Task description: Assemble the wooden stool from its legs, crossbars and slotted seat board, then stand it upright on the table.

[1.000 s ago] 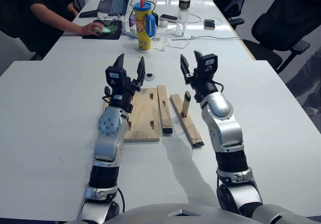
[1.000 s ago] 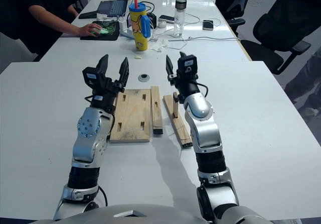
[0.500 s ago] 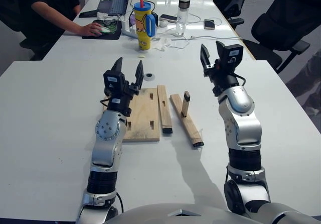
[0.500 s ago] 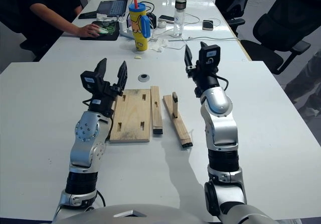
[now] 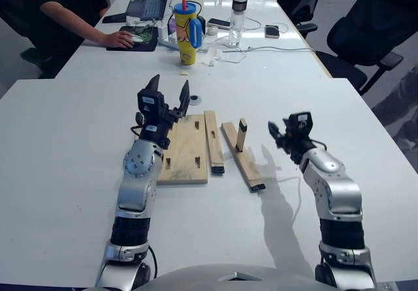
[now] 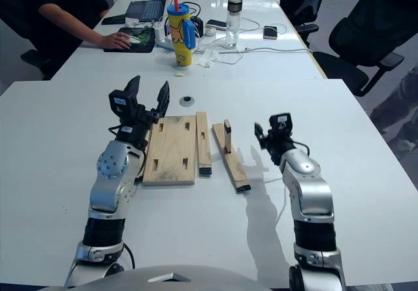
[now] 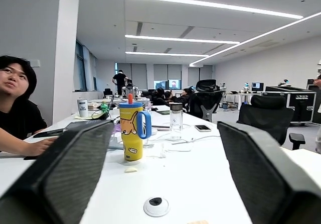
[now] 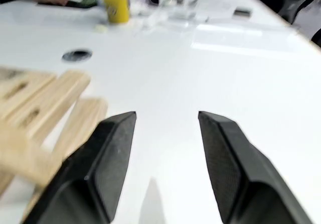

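The right tool [image 5: 279, 133], fingers part open and holding nothing, has swung out from above the wood and dropped low over the tabletop [image 5: 65, 147]. It now sits just right of the long wooden bar [image 5: 245, 160], which has a short upright piece [image 5: 242, 134] standing in it. The left tool [image 5: 170, 87], wide open, still hovers at the far left edge of the slotted seat board [image 5: 186, 151], which lies flat beside a second bar [image 5: 213, 141]. Assembly looks barely begun. The right arm seems set for a sideways reach at the upright piece.

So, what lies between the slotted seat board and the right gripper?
In the left eye view: a wooden bar beside the seat board, then a second bar with a short piece upright on it.
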You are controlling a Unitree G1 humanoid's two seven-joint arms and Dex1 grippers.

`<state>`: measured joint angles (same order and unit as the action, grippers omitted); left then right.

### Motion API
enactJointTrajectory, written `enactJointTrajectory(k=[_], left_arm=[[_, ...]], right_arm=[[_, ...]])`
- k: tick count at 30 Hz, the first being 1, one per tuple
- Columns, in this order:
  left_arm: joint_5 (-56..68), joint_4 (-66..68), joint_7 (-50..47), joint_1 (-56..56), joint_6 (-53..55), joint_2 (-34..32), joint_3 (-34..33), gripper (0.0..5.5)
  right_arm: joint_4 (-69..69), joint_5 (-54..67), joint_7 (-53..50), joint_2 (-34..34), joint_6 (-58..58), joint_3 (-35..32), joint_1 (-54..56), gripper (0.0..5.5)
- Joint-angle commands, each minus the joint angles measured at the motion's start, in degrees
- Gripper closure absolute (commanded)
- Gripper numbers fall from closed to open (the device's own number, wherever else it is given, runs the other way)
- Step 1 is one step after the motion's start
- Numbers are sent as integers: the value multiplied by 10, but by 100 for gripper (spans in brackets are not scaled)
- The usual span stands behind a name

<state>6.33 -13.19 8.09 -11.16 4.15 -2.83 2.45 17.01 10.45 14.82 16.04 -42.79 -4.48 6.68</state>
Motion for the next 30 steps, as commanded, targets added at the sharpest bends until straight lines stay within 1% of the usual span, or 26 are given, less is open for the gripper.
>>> enactJointTrajectory(k=[1, 2, 7, 10, 17, 19, 26, 30], left_arm=[[17, -13, 21, 13, 27, -15, -4, 117], [21, -12, 27, 17, 31, -19, -6, 117], [30, -4, 43, 20, 43, -32, -11, 117], [31, 4, 47, 22, 44, -36, -15, 114], [34, 16, 54, 19, 42, -36, -14, 114], [34, 18, 56, 19, 42, -36, -13, 114], [36, 24, 64, 6, 47, -40, -17, 114], [35, 20, 65, 9, 49, -41, -13, 114]], right_arm=[[32, 10, 23, 19, -66, 40, -15, 319], [34, 12, 30, 23, -79, 50, -19, 319], [49, 28, 43, 27, -110, 58, -18, 319], [51, 34, 51, 30, -127, 60, -14, 280], [56, 43, 55, 30, -152, 83, -10, 159], [43, 31, 47, 30, -154, 96, -5, 141], [17, 5, 24, 26, -149, 124, 2, 141], [12, -7, 20, 33, -153, 139, -5, 199]])
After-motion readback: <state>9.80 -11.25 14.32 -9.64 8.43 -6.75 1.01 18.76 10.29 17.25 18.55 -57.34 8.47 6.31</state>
